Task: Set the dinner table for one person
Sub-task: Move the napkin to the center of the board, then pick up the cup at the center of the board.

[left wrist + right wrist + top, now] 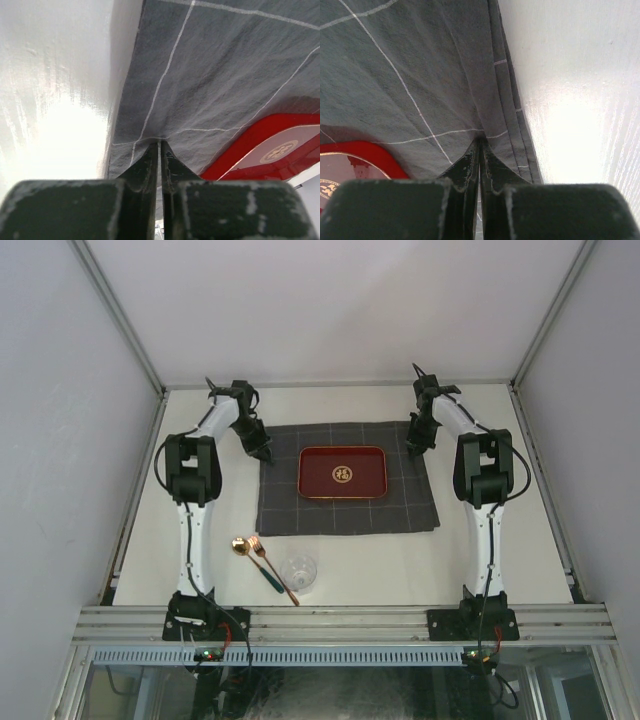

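Observation:
A dark grey checked cloth (350,515) lies flat in the middle of the off-white dinner table (450,560), with a red tray (343,472) on it. My left gripper (266,455) is down at the cloth's far left corner. In the left wrist view this gripper (160,142) is shut, and the cloth (210,75) puckers up into its tips. My right gripper (413,447) sits at the far right corner. The right wrist view shows it (480,140) shut on the cloth (410,75) beside the folded hem.
A gold spoon (240,546) and a fork (262,552) with long handles lie near the front left of the table. A clear glass (299,572) stands just right of them. The red tray (260,150) (365,152) lies close to both grippers.

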Controlling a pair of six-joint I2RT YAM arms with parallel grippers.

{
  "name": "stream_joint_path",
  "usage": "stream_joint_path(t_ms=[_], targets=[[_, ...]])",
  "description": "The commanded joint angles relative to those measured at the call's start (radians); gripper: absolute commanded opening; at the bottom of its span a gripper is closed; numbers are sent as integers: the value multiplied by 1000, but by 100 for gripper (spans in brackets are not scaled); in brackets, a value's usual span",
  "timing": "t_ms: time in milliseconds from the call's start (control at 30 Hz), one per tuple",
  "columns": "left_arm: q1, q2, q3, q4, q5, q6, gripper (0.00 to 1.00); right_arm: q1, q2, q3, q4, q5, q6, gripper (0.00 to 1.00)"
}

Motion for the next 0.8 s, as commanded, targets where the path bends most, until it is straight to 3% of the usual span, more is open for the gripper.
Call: stream_joint_path(t_ms=[0,100,133,233,267,300,333,467,500,767], targets=[[5,-49,-17,34,-21,12,17,-4,-24,-18,-20,29,1,0],[6,-82,-47,53,-30,18,40,2,-35,-5,-34,43,1,2],[5,-94,-60,59,-35,19,50,6,-40,-1,-38,49,1,10],[3,-140,-92,85,-39,35,75,21,-65,10,-54,71,3,54],[2,-158,-104,94,-45,42,81,29,-76,11,-57,86,6,67],[1,-178,-114,103,-56,46,85,36,-90,13,-60,102,6,88],[-1,-197,-122,107,-70,49,86,44,-104,15,-64,112,6,98],[-2,-269,-145,115,-86,61,92,77,-177,24,-80,154,11,99],[-2,-284,-152,114,-88,63,99,87,-200,21,-83,161,14,99],[-10,-457,-297,183,-96,74,100,183,-341,-52,-87,184,23,99]])
